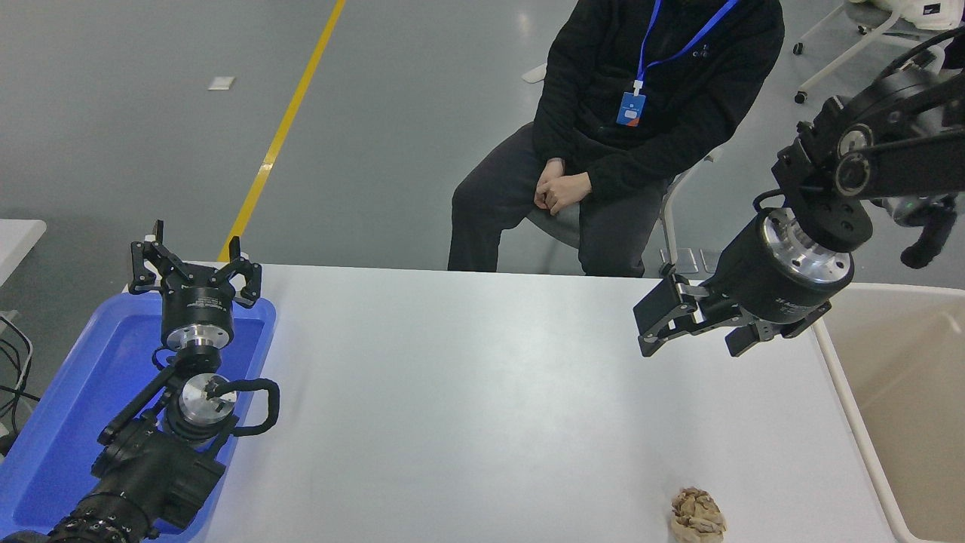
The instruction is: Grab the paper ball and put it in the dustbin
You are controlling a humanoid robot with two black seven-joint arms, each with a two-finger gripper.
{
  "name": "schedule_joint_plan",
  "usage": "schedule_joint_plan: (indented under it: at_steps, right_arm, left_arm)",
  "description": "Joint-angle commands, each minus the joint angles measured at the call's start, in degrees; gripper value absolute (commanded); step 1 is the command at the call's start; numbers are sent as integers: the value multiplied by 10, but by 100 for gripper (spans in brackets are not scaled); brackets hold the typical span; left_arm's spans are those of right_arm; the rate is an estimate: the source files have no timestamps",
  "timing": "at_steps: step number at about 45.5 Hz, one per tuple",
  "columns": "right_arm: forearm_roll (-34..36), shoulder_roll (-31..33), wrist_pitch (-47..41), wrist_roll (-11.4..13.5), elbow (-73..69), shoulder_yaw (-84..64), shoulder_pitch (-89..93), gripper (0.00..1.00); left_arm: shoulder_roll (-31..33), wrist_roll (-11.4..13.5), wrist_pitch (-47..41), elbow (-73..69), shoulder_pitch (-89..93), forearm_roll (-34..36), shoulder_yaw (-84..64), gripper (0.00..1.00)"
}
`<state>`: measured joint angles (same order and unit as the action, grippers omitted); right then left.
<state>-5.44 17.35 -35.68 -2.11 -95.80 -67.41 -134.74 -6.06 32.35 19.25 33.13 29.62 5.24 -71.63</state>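
Observation:
The paper ball [697, 515], a crumpled tan wad, lies on the white table [467, 392] near its front edge, right of centre. The dustbin [850, 407], beige with a pale rounded rim, stands off the table's right side. My right gripper [653, 324] hangs in the air over the table's far right part, just left of the dustbin and well above and behind the paper ball. It is open and holds nothing. My left gripper [194, 260] is parked at the lower left over a blue tray, fingers spread open and empty.
A shallow blue tray [53, 422] sits at the table's left edge under the left arm. A person in dark clothes [603, 151] sits on a chair beyond the far edge, hands clasped in their lap. A yellow floor line [283, 128] runs behind the table.

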Motion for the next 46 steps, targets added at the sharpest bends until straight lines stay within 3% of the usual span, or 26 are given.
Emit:
schedule_joint_plan:
  at_steps: [1,24,46]
  right_arm:
    - [-1,2,0,0,0,0,1,100]
    - [1,4,-1,0,0,3,0,100]
    - [6,46,-2,-1,-4,1,11,100]
  left_arm:
    - [0,0,0,0,0,0,0,99]
    - [-3,0,0,0,0,-1,5,99]
    - [-3,0,0,0,0,-1,5,99]
